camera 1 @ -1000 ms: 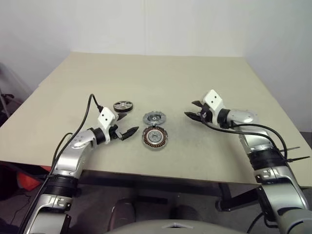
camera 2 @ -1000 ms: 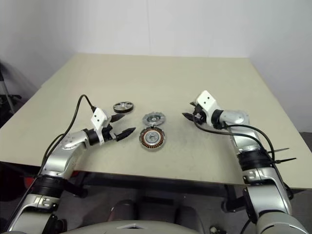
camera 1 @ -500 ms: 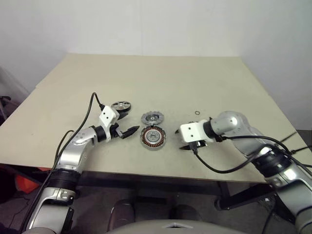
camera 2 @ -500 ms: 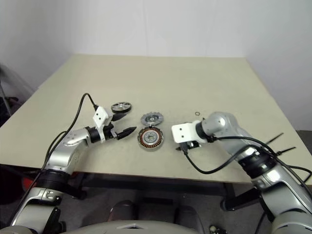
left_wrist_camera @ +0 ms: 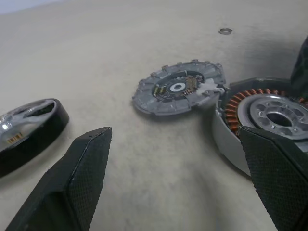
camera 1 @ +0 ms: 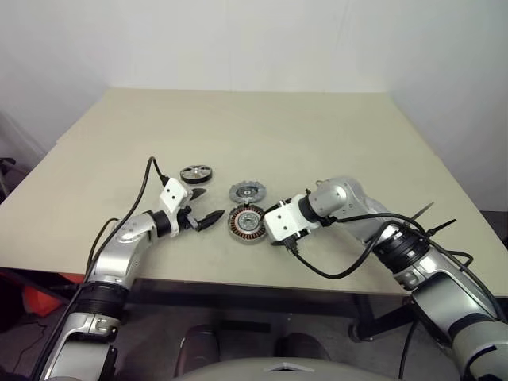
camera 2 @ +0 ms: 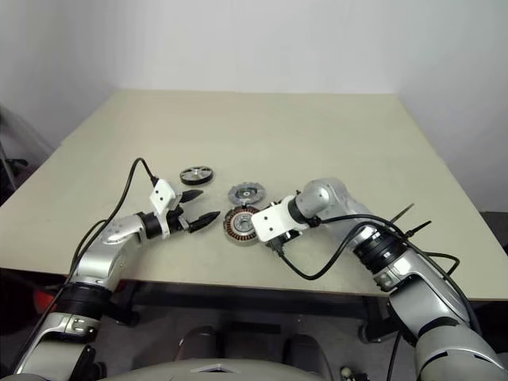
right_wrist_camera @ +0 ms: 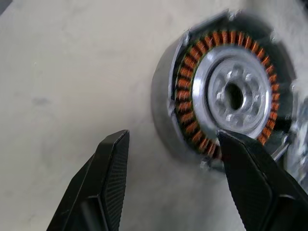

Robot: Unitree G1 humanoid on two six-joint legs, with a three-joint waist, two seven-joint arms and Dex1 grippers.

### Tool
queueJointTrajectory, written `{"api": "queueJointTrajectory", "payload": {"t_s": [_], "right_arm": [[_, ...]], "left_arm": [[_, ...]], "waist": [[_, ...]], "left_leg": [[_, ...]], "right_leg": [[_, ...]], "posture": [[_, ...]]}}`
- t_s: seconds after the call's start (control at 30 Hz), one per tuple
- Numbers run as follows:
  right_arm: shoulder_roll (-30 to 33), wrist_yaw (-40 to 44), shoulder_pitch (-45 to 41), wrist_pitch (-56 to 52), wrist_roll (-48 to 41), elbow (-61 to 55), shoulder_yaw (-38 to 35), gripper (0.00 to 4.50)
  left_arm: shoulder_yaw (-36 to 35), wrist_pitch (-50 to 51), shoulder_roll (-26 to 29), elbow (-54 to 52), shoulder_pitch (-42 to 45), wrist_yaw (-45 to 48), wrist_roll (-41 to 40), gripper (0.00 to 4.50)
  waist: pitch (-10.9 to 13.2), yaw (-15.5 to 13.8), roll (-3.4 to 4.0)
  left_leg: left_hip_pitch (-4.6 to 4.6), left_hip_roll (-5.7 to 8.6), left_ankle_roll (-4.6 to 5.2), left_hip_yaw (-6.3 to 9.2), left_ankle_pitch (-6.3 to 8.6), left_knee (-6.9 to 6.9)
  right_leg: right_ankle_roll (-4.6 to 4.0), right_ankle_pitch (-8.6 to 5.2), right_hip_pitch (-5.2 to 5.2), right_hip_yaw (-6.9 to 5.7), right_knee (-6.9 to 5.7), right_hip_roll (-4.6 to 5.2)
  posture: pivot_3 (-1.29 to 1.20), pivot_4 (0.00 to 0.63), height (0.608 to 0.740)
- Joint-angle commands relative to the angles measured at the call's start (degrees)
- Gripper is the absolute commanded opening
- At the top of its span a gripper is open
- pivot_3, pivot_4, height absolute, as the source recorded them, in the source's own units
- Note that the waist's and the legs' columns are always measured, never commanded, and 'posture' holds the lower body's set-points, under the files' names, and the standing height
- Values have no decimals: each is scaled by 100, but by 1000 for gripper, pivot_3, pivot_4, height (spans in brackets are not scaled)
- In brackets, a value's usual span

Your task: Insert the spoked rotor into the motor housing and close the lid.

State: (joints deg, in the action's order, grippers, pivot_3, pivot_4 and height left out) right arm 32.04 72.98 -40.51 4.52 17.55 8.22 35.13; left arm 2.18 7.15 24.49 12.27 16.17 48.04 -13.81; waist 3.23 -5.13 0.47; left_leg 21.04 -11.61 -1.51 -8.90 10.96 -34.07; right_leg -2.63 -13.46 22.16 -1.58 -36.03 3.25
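The motor housing (camera 1: pixel 248 223), a round ring of coppery windings around a silver hub, lies on the table near its front edge. Just behind it rests the grey toothed-edge lid (camera 1: pixel 247 193). Further left is the spoked rotor (camera 1: pixel 196 173), silver spokes in a black rim. My right gripper (right_wrist_camera: pixel 173 144) hangs open, pointing down at the housing's right side. One finger (right_wrist_camera: pixel 255 178) is over the windings, the other (right_wrist_camera: pixel 108 183) over bare table. My left gripper (camera 1: pixel 205 205) stands open and empty, just left of the housing and in front of the rotor.
A small metal ring (left_wrist_camera: pixel 224 31) lies on the beige table (camera 1: pixel 262 127) to the right of the lid. The table's front edge runs close below both grippers. The right arm's black cable (camera 1: pixel 333 274) loops over the table top.
My right arm has swung in from the right, dropped and rolled its wrist, so its gripper now points down at the housing. The left gripper has stayed put.
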Motion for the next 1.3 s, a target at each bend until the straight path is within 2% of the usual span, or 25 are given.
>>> {"api": "queueJointTrajectory", "payload": {"t_s": [0.03,0.33,0.53,0.83,1.0,1.3], "right_arm": [[-239,50,-348,122,64,-3,61,2983],[-550,139,-730,314,125,295,93,2983],[-537,-23,-730,690,419,980,234,2983],[-583,107,-629,848,489,1187,330,2983],[-435,309,-526,869,414,984,276,1966],[-104,-196,-894,775,582,1631,-114,1966]], "left_arm": [[-14,3,4,-241,27,-36,3,4423],[22,-10,-61,-317,-108,-139,56,4423],[-17,17,-69,-466,-254,-229,62,4423],[-35,-42,-60,-331,-240,-239,61,4423],[-58,-62,-45,-229,-165,-251,78,4423],[-29,225,-23,-521,-66,-292,48,4423]], "waist": [[0,7,0],[1,-19,-2],[2,-15,-2],[1,-14,-3],[1,-29,-3],[2,-42,-4]], "left_leg": [[-1,0,-1,0,0,-1],[5,3,-1,2,-1,-10],[1,2,-5,3,-3,-12],[1,2,-5,3,-3,-12],[-1,4,-5,4,-3,-13],[3,8,-6,4,-3,-15]], "right_leg": [[0,0,0,0,-3,0],[-1,0,3,1,-12,3],[-1,-1,5,2,-25,2],[-1,-1,7,3,-26,2],[-1,-1,3,3,-26,3],[-1,-1,2,3,-26,6]], "posture": [[0,0,740],[0,0,740],[0,0,740],[0,0,740],[0,0,740],[0,0,740]]}}
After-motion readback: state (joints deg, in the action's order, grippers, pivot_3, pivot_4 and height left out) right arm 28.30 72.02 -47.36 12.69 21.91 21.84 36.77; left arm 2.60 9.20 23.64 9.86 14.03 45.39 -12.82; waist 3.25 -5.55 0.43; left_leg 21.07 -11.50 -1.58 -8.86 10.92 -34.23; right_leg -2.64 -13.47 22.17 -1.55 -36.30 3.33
